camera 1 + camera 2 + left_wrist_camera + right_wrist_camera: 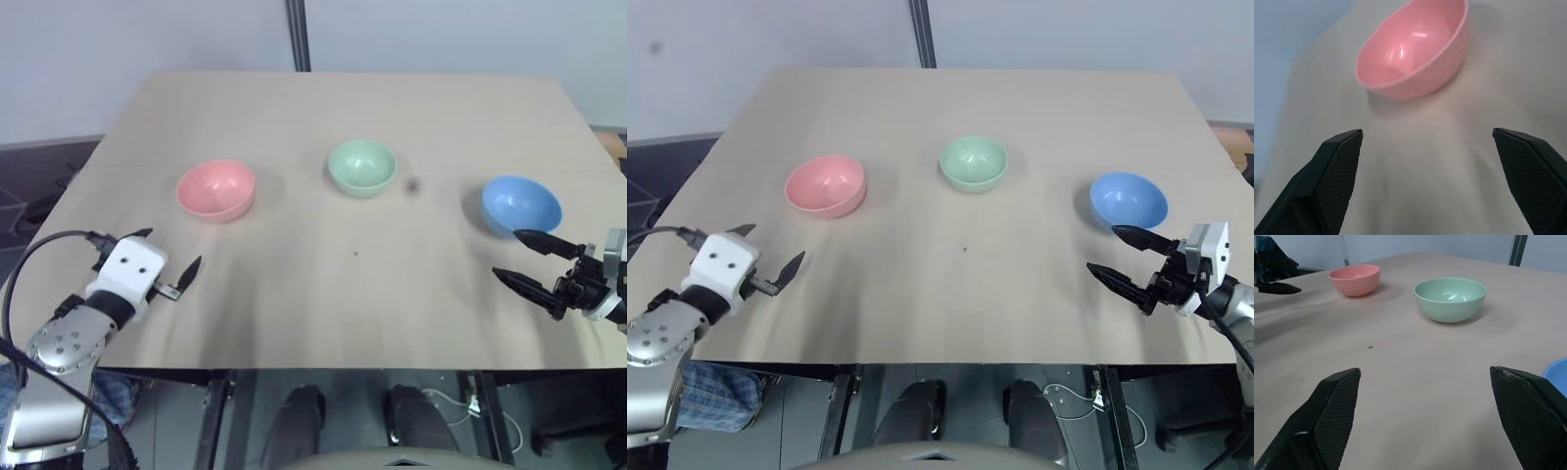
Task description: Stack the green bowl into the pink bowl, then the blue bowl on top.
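Three small round bowls stand in a row across the middle of a pale beige table, each apart from the others and each upright with its mouth up. None carries a brand, a label or any writing that can be read.

The pink bowl sits toward the table's left edge. It is smooth, glossy plastic with faint rings around its outer wall, and its inside catches small highlights. The green bowl stands near the middle of the table, a little farther back than the other two; it has the same rounded shape and the same faint ribbing on the outside. The blue bowl sits toward the right edge, plain and smooth.

The table top is matte and even in tone, with a tiny dark speck between the bowls and the front edge.

The left gripper hangs over the front left part of the table, short of the pink bowl, its two black fingers spread wide with nothing between them. The finger pads show a fine cross-hatched texture.

The right gripper hangs over the right part of the table, just in front of the blue bowl, its tapered fingers likewise spread apart and empty.
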Tool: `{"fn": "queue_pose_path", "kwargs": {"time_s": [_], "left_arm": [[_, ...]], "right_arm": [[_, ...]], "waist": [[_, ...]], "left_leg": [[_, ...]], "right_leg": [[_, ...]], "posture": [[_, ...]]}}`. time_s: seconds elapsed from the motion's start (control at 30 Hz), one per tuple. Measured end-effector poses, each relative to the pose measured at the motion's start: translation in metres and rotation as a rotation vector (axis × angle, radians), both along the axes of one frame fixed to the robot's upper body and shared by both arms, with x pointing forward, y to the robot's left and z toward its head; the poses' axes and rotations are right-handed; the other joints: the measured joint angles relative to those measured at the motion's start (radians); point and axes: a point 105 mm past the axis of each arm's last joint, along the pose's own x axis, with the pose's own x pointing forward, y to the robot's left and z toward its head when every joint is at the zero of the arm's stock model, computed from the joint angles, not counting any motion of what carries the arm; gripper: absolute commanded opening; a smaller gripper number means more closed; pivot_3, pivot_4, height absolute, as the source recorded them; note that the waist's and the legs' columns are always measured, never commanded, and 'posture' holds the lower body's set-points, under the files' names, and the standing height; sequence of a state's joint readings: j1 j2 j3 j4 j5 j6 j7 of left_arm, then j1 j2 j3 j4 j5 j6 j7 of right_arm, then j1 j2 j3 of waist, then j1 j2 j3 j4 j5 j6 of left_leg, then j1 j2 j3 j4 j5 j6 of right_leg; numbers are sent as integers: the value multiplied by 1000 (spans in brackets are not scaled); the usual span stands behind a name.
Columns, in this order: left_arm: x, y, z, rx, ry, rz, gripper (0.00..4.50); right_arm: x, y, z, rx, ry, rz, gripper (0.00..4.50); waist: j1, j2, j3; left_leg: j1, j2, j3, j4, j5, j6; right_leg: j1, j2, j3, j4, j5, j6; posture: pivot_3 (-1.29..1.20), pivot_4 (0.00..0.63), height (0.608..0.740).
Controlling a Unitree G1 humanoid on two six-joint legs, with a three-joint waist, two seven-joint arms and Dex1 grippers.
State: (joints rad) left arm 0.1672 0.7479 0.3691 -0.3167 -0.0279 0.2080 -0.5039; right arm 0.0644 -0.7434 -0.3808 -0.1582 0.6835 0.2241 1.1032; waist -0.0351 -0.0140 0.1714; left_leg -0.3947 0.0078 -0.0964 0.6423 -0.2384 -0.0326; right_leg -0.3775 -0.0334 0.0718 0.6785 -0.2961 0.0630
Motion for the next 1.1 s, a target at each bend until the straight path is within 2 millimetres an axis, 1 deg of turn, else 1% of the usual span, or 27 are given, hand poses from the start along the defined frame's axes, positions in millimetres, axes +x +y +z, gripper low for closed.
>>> {"fn": "queue_pose_path", "kwargs": {"time_s": [0.17,0.23,0.3,0.4,0.43,0.47,0.5,0.67,0.77,0.8,0.83,0.87,0.93,1.0,1.03,1.1], "left_arm": [[23,-2,4,119,37,-40,4500],[37,2,4,177,70,-46,4500],[49,5,10,179,67,-36,4500],[72,5,18,184,65,-40,4500],[76,4,19,194,68,-48,4500],[81,2,15,207,86,-65,4500],[82,1,14,209,91,-68,4500],[99,-11,-7,272,169,-141,4500],[104,-19,-6,308,185,-201,4500],[105,-21,-6,315,194,-214,4108],[106,-21,-6,318,199,-221,3933],[106,-23,-7,321,211,-233,3663],[107,-25,-11,315,238,-263,2728],[106,-29,-15,311,267,-291,1537],[106,-29,-16,312,273,-297,1368],[106,-31,-18,318,284,-310,553]], "right_arm": [[-1,0,-1,-9,-2,-1,4449],[-2,2,0,-13,-8,3,4449],[-2,4,0,-15,-13,5,4449],[-2,5,0,-16,-15,3,4449],[-2,6,0,-17,-17,5,4449],[-1,6,0,-18,-16,2,4449],[-1,6,0,-18,-17,3,4449],[-1,7,-1,-16,-24,-7,4449],[0,7,-1,-15,-24,-19,4449],[0,7,-2,-15,-25,-21,4500],[0,7,-2,-15,-25,-22,4500],[0,7,-2,-14,-26,-24,4500],[0,7,-3,-11,-28,-27,4500],[0,7,-2,-13,-34,-31,4500],[0,7,-2,-13,-35,-32,4500],[0,7,-2,-14,-37,-34,4500]], "waist": [[0,1,1],[0,1,1],[-1,1,1],[0,1,1],[0,1,1],[-3,1,2],[-4,1,2],[-3,1,2],[-2,1,2],[-2,1,2],[-2,1,2],[-1,1,2],[-1,1,2],[-1,1,2],[-2,1,2],[-2,1,2]], "left_leg": [[0,0,0,0,0,0],[0,0,-1,0,0,0],[0,0,-1,0,0,0],[-1,-1,-2,0,0,0],[-1,-1,-2,0,0,0],[-1,-1,-1,0,0,0],[-2,-1,-1,0,0,0],[-2,-1,-3,-1,0,0],[-2,-2,-3,-1,0,0],[-2,-2,-3,-1,0,0],[-2,-2,-3,-1,0,0],[-2,-2,-3,-1,0,0],[-2,-2,-3,0,0,0],[-2,-2,-3,0,0,0],[-2,-2,-3,0,0,0],[-2,-2,-3,0,0,0]], "right_leg": [[0,0,0,0,0,0],[-1,0,-1,1,0,0],[-1,0,-1,1,0,0],[-1,0,-2,1,0,0],[-1,0,-2,1,0,0],[-1,-1,-1,1,0,0],[-1,-1,-1,1,0,0],[-2,0,-2,1,0,0],[-1,-1,-2,1,0,0],[-1,-1,-2,2,0,0],[-1,-1,-2,2,0,0],[-1,-1,-3,2,0,0],[-1,-1,-3,2,0,0],[-1,-1,-3,2,0,0],[-1,-1,-3,2,0,0],[-1,-1,-3,2,0,0]], "posture": [[0,150,740],[0,150,740],[0,150,740],[0,150,740],[0,150,740],[0,150,740],[0,150,740],[0,150,740],[0,150,740],[0,150,740],[0,150,740],[0,150,740],[0,150,740],[0,150,740],[0,150,740],[0,150,740]]}}
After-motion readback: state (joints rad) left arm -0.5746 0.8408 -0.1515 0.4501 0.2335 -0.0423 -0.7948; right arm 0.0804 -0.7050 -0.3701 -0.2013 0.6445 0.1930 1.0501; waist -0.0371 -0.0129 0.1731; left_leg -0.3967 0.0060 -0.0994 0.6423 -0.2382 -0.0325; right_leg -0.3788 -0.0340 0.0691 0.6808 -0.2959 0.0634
